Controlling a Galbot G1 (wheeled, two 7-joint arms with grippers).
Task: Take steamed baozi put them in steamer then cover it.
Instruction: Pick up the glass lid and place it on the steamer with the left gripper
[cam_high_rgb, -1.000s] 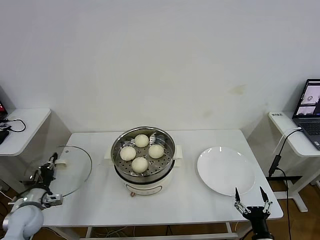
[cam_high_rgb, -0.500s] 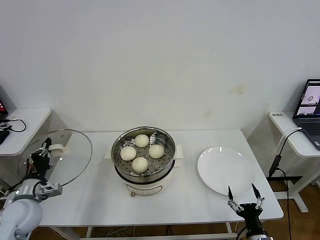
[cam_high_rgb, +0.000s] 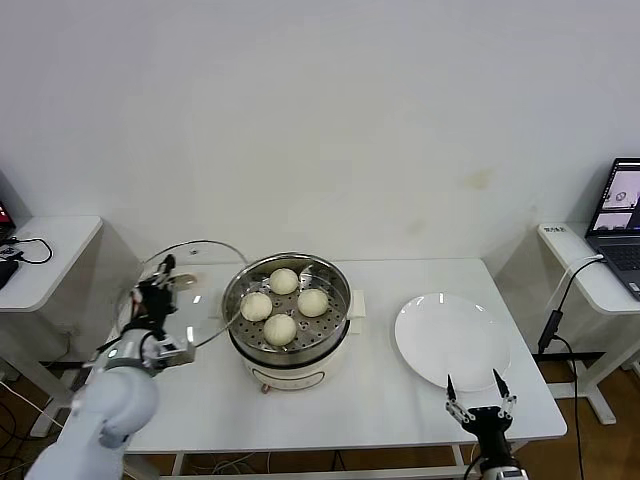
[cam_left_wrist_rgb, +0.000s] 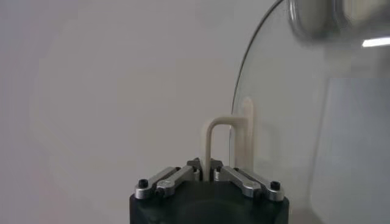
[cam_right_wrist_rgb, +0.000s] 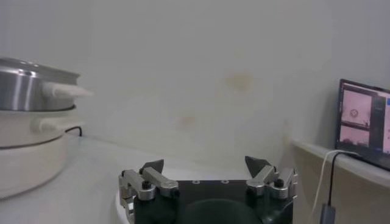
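Cover (cam_high_rgb: 195, 290) lifted toward steamer (cam_high_rgb: 287, 310) | left gripper (cam_high_rgb: 155, 292) jaws clamped on handle | right gripper (cam_high_rgb: 474, 400) jaws apart

Four buns (cam_high_rgb: 283, 302) sit in the steamer (cam_high_rgb: 287, 312) at the table's (cam_high_rgb: 340, 400) centre. The lid (cam_high_rgb: 190, 295) is raised just left of it; a plate (cam_high_rgb: 451, 341) lies to its right.
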